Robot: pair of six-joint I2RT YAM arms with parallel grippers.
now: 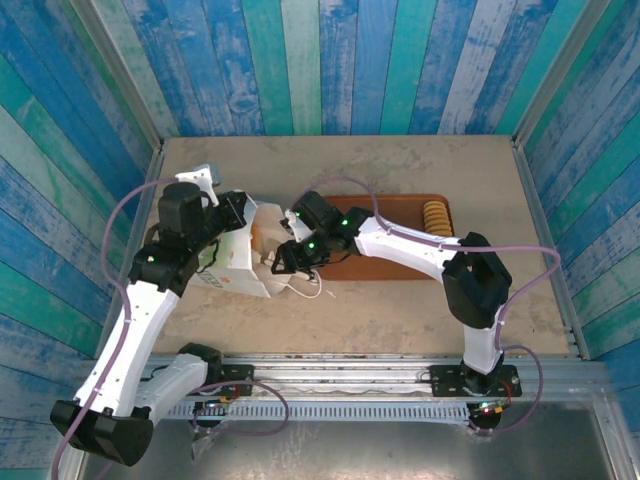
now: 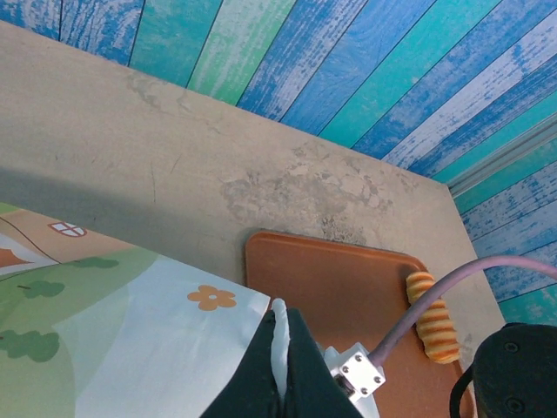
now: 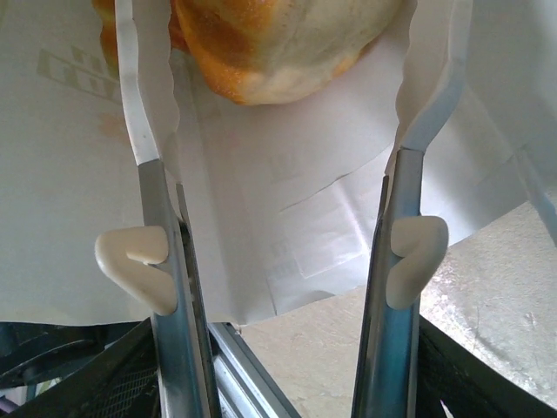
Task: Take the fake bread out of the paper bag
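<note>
Left gripper (image 2: 280, 344) is clamped shut on the paper bag's (image 1: 235, 265) rim. Right gripper (image 3: 283, 52) is inside the bag, jaws spread apart, with golden fake bread (image 3: 278, 35) at its fingertips. 1 ridged roll (image 1: 436, 217) lies on the brown tray (image 2: 339, 287).

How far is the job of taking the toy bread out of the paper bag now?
Looks done: one ridged orange toy roll lies on the flat brown tray. In hand: the left tool pinches the edge of the white printed paper bag; the open right tool is inside it, before a glossy golden pastry. Left: lifting that pastry out; any others are hidden.
</note>
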